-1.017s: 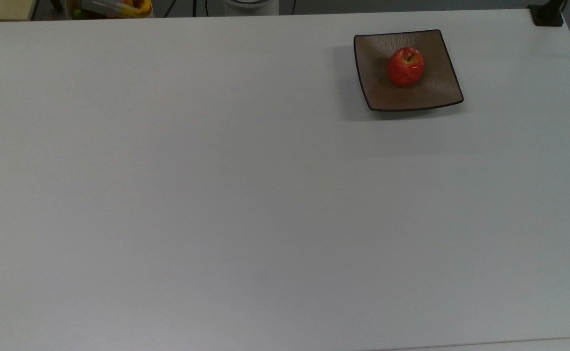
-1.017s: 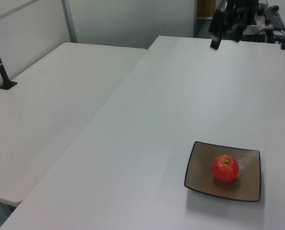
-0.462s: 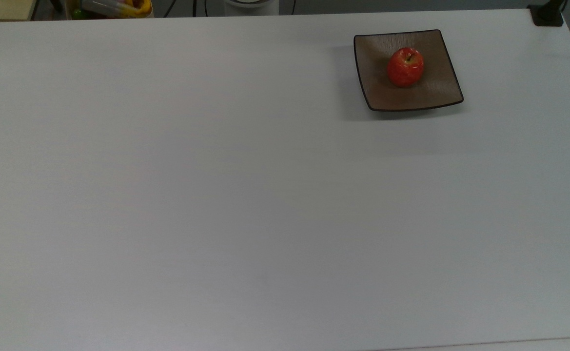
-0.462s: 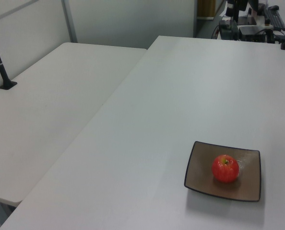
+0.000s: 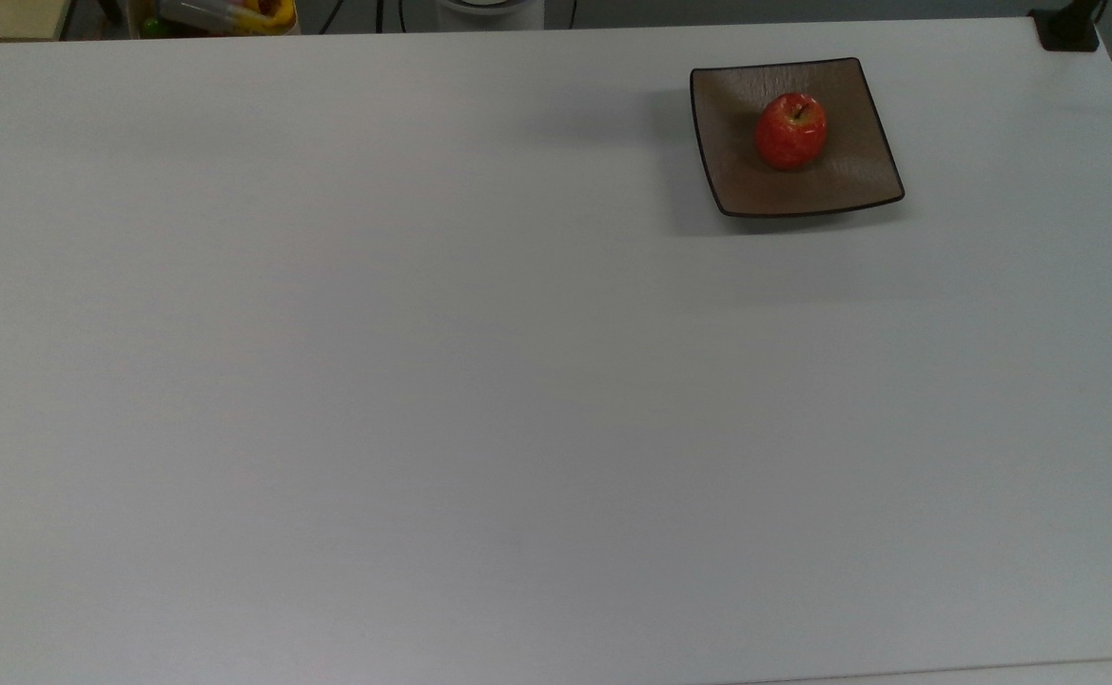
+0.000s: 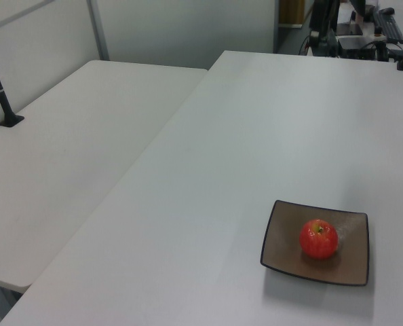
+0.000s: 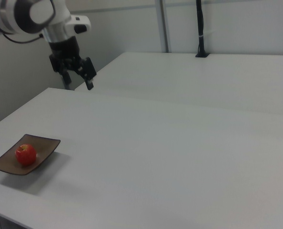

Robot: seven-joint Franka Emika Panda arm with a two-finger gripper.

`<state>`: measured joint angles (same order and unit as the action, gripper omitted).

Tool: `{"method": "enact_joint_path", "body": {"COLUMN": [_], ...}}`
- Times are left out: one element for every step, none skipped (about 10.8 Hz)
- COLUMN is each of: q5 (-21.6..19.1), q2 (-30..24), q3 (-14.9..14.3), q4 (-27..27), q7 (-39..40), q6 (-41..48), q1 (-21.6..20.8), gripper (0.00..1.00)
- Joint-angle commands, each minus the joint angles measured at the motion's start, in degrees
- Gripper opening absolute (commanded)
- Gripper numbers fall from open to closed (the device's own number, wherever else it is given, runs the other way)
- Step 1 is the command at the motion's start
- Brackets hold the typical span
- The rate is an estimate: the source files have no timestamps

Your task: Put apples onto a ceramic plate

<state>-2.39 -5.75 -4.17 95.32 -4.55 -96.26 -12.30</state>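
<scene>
A red apple [image 5: 790, 131] sits upright, stem up, near the centre of a square brown plate [image 5: 850, 176] at the far right of the top view's white table [image 5: 479, 381] — the placing looks done. In the left view the plate [image 6: 351, 268] lies at the near right w/ the apple [image 6: 318, 238] resting on it, touching nothing else. The right view shows the gripper [image 7: 79, 72] raised well above the table's far left edge, well apart from the plate [image 7: 44, 148] and apple [image 7: 25, 154], jaws apart and holding nothing. What's left, by the look of it, is the retreat — best done by keeping the arm high and moving away from the plate so nothing nudges the fruit, which could roll if the dish is bumped.
</scene>
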Motion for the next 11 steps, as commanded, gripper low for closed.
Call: {"method": "enact_joint_path", "body": {"q5": [-1.0, -0.9, -1.0, -0.9, -0.9, -0.9, -0.9, -0.9, -1.0, -1.1, -1.1], "q2": [2.8, 2.6, 2.3, 2.3, 2.3, 2.4, 2.3, 2.2, 2.2, 2.1, 1.9], "q3": [5.7, 8.0, 8.0, 7.9, 7.9, 6.8, 3.3, 2.5, 2.1, 1.5, 1.4], "q4": [1.1, 1.1, 1.2, 1.2, 1.2, 1.3, 1.2, 1.3, 1.2, 1.2, 1.2], "q7": [5.2, 5.4, 5.7, 5.7, 5.8, 5.7, 5.7, 6.0, 5.9, 6.0, 5.9], "q6": [-3.1, -3.0, -3.0, -3.0, -3.0, -3.0, -2.5, -2.5, -3.0, -3.0, -2.8], "q1": [4.8, 7.0, 6.8, 6.2, 6.1, 4.5, 1.3, 0.5, 0.3, 0.3, 0.3], "gripper": [1.00, 1.00, 1.00, 1.00, 1.00, 1.00, 1.00, 1.00, 1.00, 1.00, 1.00]}}
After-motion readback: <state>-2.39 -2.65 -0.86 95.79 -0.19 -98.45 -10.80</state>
